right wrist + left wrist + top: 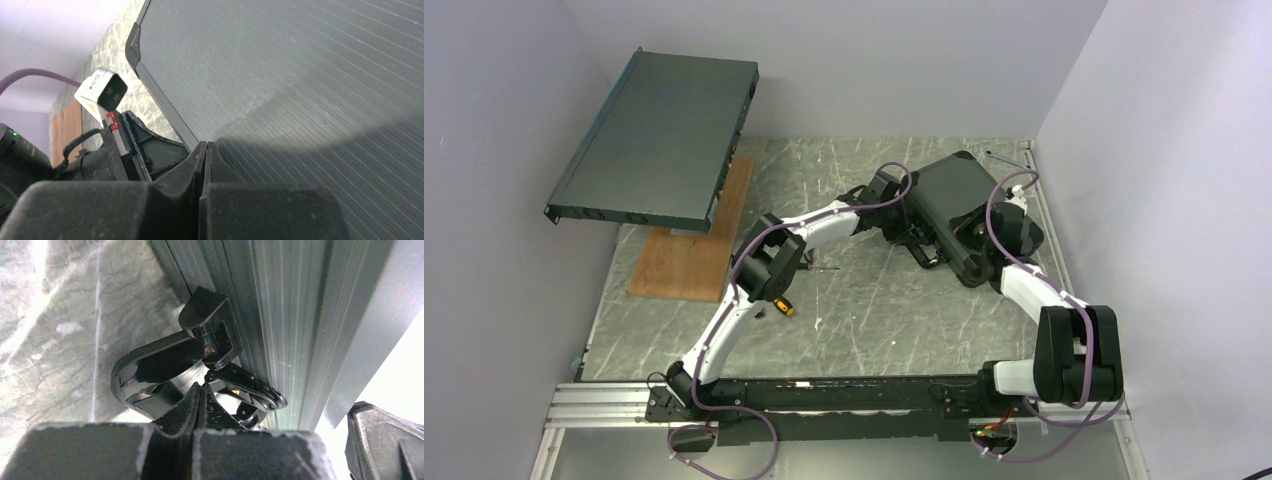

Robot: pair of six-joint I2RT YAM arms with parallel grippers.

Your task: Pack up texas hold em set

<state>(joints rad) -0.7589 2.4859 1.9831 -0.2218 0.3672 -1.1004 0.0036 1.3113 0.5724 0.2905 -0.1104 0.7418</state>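
Note:
The black ribbed case lies closed at the back right of the table, tilted. In the left wrist view my left gripper is shut and empty, its tips right at the case's glossy black handle and the metal latch on the case's ribbed side. My right gripper is shut and empty, its tips against the ribbed lid. In the top view the left gripper is at the case's near-left edge and the right gripper over its lid. Chips, cards, buttons and dice are out of view.
A large flat dark-grey rack unit leans up at the back left over a wooden board. An orange-handled screwdriver lies under the left arm. Walls close in the left, back and right. The left arm's camera shows in the right wrist view.

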